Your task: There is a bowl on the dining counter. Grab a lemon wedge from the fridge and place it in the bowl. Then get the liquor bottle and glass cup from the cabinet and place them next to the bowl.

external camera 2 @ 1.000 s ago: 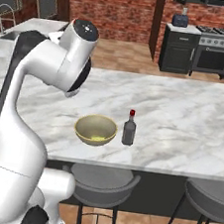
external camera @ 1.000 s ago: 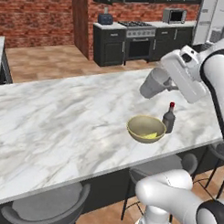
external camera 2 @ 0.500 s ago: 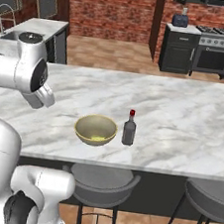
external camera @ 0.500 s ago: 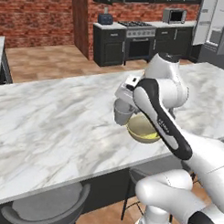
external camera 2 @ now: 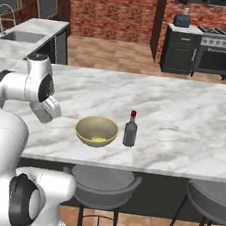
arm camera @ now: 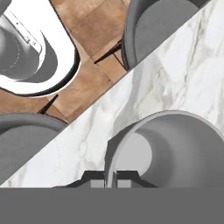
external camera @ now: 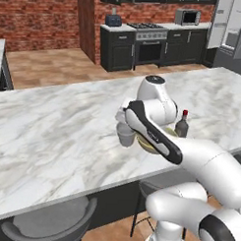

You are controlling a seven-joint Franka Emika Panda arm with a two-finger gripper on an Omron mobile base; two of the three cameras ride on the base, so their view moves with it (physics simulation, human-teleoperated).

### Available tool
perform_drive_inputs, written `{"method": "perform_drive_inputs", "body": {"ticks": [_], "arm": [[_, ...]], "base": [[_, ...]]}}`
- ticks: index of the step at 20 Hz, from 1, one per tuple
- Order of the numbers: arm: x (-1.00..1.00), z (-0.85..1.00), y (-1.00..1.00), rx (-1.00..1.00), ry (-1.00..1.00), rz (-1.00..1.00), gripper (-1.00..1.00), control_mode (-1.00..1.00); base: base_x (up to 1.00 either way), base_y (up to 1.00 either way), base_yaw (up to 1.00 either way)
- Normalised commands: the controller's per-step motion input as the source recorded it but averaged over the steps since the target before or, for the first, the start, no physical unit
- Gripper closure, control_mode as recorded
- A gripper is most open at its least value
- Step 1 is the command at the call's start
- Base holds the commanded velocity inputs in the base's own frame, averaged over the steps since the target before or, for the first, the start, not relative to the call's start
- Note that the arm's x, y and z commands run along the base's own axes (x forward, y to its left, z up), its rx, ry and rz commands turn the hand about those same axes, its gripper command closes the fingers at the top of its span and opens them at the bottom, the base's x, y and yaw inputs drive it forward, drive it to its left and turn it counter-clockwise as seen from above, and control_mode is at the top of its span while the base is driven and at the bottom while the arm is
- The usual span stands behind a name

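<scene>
Small, plain, grey glass cup (external camera: 126,136), slightly tapered and handleless, hanging upright just above the long white marble dining counter (external camera: 58,140) with grey veins, at the near side, just left of the bowl. Seen from the hand camera: wide open mouth, pale round bottom, thin rim (arm camera: 175,153). Rim pinched in the two-finger gripper (arm camera: 111,183), dark tips closed on the wall. Shallow tan-yellow round bowl (external camera 2: 96,131) with pale rim resting on the counter, something small and yellow-green inside. Dark liquor bottle with a red cap (external camera 2: 130,129) upright just right of the bowl, close but apart.
</scene>
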Motion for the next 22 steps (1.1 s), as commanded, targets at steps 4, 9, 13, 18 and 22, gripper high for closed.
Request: {"method": "perform_drive_inputs", "body": {"ticks": [4, 9, 13, 18, 22], "arm": [[0.57, -0.51, 0.0, -0.01, 0.06, 0.0, 1.0, -1.0], [0.56, -0.42, -0.02, 0.0, 0.01, 0.0, 1.0, -1.0], [0.39, -0.39, -0.01, -0.01, 0.0, 0.0, 1.0, -1.0], [0.28, -0.38, -0.13, -0.03, 0.0, 0.0, 1.0, -1.0], [0.14, -0.32, -0.26, 0.0, 0.0, -0.01, 1.0, -1.0]], "base": [[0.0, 0.0, 0.0], [0.0, 0.0, 0.0], [0.0, 0.0, 0.0], [0.0, 0.0, 0.0], [0.0, 0.0, 0.0]]}}
